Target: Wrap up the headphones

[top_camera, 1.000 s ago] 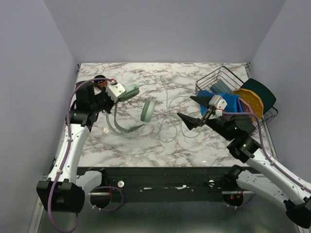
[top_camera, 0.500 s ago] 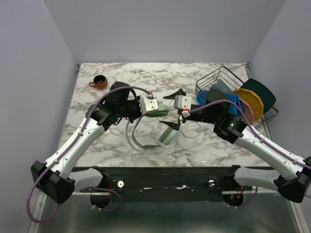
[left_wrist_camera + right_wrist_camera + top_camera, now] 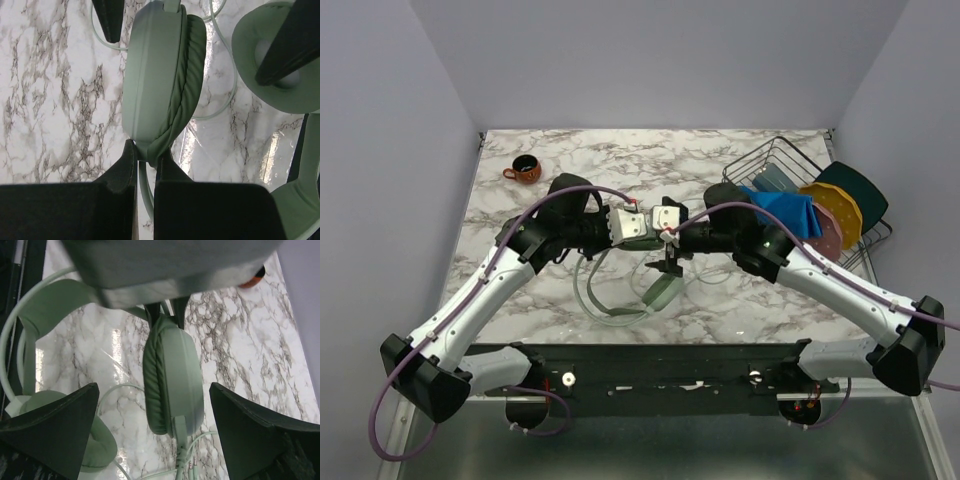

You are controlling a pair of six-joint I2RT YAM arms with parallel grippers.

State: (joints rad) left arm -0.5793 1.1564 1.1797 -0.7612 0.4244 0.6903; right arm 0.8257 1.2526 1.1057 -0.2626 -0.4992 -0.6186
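Note:
The pale mint-green headphones (image 3: 658,292) hang over mid-table, their headband (image 3: 598,302) looping toward the near edge. My left gripper (image 3: 646,236) is shut on the lower edge of one padded cup (image 3: 160,75) and holds it upright off the marble. In the left wrist view the left gripper (image 3: 146,152) pinches the cup's rim. My right gripper (image 3: 154,387) is open, with its fingers (image 3: 55,425) standing either side of that same cup (image 3: 175,380) and apart from it. The other cup (image 3: 280,80) hangs above the table. The thin cable (image 3: 187,455) trails from the held cup.
An orange cup (image 3: 523,169) stands at the far left. A wire dish rack (image 3: 770,160) at the far right holds a blue cloth (image 3: 785,208) and several plates (image 3: 840,215). Grey walls close in the table on three sides.
Both arms have swung to the table's middle. The left gripper carried its cup to the right, bringing the headphones along. The right gripper moved left and now straddles that cup.

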